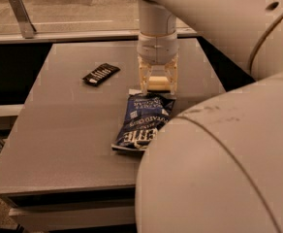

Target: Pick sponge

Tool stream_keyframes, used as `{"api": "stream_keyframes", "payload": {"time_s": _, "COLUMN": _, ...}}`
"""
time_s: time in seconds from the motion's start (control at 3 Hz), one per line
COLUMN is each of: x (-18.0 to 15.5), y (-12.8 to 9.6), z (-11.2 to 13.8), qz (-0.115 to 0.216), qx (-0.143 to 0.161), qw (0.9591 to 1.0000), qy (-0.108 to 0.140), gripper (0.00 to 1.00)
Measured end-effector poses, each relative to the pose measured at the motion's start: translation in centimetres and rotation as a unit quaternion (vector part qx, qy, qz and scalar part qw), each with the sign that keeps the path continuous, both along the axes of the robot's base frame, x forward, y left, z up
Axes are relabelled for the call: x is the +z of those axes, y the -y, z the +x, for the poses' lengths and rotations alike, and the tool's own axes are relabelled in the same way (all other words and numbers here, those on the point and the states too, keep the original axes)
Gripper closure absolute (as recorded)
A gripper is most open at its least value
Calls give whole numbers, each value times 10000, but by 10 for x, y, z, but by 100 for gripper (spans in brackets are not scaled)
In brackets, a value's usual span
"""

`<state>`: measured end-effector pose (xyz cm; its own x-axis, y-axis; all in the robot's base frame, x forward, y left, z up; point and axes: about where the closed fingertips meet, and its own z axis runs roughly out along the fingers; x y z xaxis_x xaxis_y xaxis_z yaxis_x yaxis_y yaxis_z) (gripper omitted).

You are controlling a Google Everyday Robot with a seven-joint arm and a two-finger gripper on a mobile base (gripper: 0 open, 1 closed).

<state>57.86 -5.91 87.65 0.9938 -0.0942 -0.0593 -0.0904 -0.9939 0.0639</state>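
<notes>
- The end effector (157,80) points straight down over the bench (59,140), nearer its far edge and right side. Its two fingers (144,77) are closed against the ends of the sponge (158,84), gripping it.
- The sponge sits low between the fingers; whether it rests on the bench or hangs just clear is hard to tell.
- Risk: the soft block could compress and slip out if the hold is shallow.
- Risk: the blue chip bag (142,121) ends just beside the sponge, so a fingertip might snag and drag it during the lift.
- The black bar (101,74), toward the far left corner, lies well apart.
</notes>
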Motion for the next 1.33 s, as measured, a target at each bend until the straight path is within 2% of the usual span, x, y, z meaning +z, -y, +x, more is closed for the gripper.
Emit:
{"api": "stream_keyframes", "payload": {"time_s": 0.33, "x": 13, "y": -2, "z": 3, "qz": 137, "qx": -11, "qw": 9999, "qy": 79, "gripper": 90}}
{"api": "stream_keyframes", "payload": {"time_s": 0.67, "x": 27, "y": -3, "z": 7, "qz": 277, "qx": -41, "qw": 9994, "qy": 189, "gripper": 100}}
{"api": "stream_keyframes", "payload": {"time_s": 1.33, "x": 60, "y": -10, "z": 13, "qz": 522, "qx": -43, "qw": 9975, "qy": 480, "gripper": 100}}
